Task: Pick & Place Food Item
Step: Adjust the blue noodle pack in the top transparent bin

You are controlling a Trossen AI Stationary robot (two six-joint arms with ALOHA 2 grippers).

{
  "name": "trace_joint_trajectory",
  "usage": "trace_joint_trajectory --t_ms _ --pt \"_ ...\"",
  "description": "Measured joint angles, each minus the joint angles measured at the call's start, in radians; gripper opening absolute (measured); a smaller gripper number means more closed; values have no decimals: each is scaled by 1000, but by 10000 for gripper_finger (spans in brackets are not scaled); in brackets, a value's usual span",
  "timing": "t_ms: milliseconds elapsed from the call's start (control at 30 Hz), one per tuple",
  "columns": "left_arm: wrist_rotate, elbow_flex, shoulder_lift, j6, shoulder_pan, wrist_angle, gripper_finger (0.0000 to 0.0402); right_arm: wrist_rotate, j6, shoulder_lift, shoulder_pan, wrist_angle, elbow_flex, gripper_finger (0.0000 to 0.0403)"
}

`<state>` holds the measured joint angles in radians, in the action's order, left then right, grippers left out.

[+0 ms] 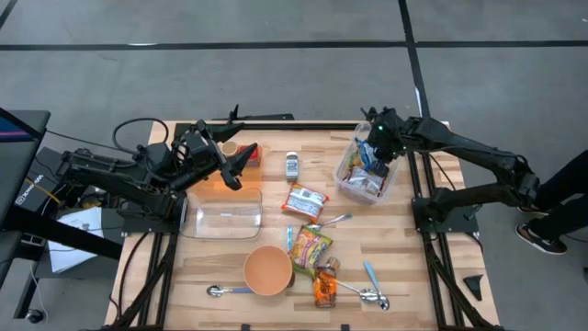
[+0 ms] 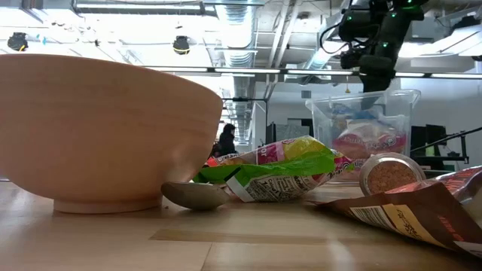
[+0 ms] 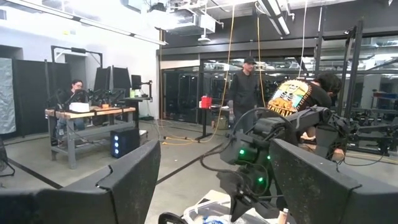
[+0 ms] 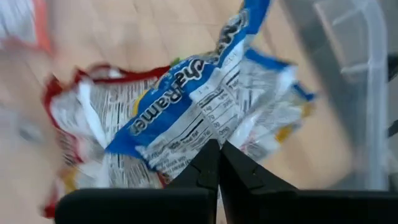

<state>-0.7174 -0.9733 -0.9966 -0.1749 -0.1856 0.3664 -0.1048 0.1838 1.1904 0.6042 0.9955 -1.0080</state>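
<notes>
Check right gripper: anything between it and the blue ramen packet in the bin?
Nothing visible. The right gripper is shut on the blue ramen packet inside the clear bin. A red-edged packet lies under it.

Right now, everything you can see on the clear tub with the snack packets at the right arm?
The clear plastic tub sits near the table's far right corner, upright and lidless, with see-through walls and a squarish rim. It holds several crinkled snack packets, one a blue and white ramen packet with red-edged wrappers beneath. The right tool reaches into it from above, shut on that ramen packet. In the low view a round jar lies in front of it.
</notes>
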Motion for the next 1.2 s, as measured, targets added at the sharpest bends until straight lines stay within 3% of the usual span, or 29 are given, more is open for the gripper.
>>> trace_joint_trajectory --t_ms 167,667,1200 --pt "0 0 0 0 0 0 296 -79 198 0 -29 -2 0 0" --pt "0 0 0 1 0 0 296 -123 727 2 -26 -60 32 0" --pt "13 0 0 55 0 -11 296 -193 788 2 -14 -206 173 1"
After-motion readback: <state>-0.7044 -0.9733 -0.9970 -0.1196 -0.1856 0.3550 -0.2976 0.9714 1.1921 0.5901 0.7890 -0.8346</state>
